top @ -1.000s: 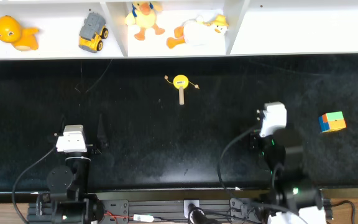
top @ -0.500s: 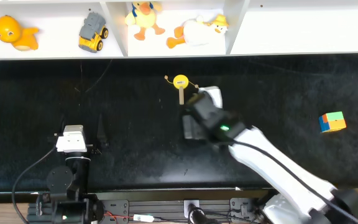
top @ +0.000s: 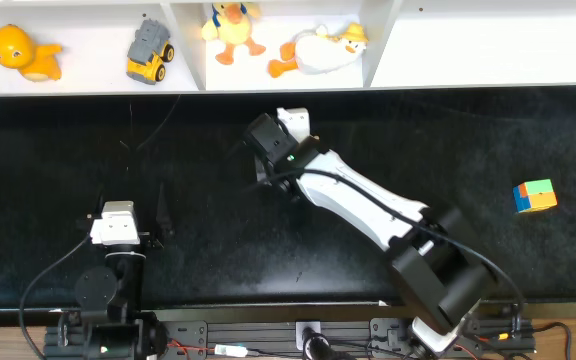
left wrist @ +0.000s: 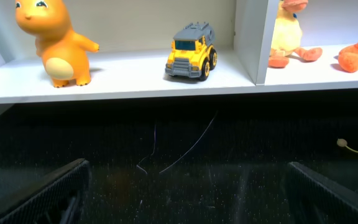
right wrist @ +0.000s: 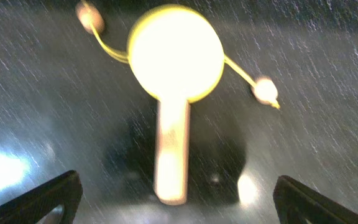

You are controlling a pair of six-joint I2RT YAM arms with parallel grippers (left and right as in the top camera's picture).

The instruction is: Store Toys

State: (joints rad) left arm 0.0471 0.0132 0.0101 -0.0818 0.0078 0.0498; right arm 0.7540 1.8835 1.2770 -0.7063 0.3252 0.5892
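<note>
— What have we got from where you stand?

— A long black table (top: 218, 250), and a white shelf (top: 468, 50) running along its far edge, split into compartments.

— And the arms?

— The right arm (top: 363, 205) stands at the near right and stretches across to the middle of the table, close to the shelf. Its jaws are spread wide and pinch nothing. The left arm (top: 116, 228) sits folded low at the near left, facing the shelf, jaws also spread wide with only bare table between them.

— Toys already on the shelf?

— Four. The middle compartment has a white plush duck (top: 313, 52) lying on its side and a yellow plush duck (top: 232, 28) just beside it, to its left. The left compartment has an orange figure (top: 23, 50) towards the outer end and a yellow truck (top: 149, 55) nearer the divider, the two well apart.

— What's out on the table?

— A multicoloured cube (top: 534, 196) far over on the right, well apart from both arms. And the rattle drum (right wrist: 174, 59), which lies flat on the table right under the right arm's open jaws: round yellow head, pale wooden handle, a bead on a string flung out to each side.

— Is it touching the jaws?

— Not that I can see; it lies between the two tips
</note>
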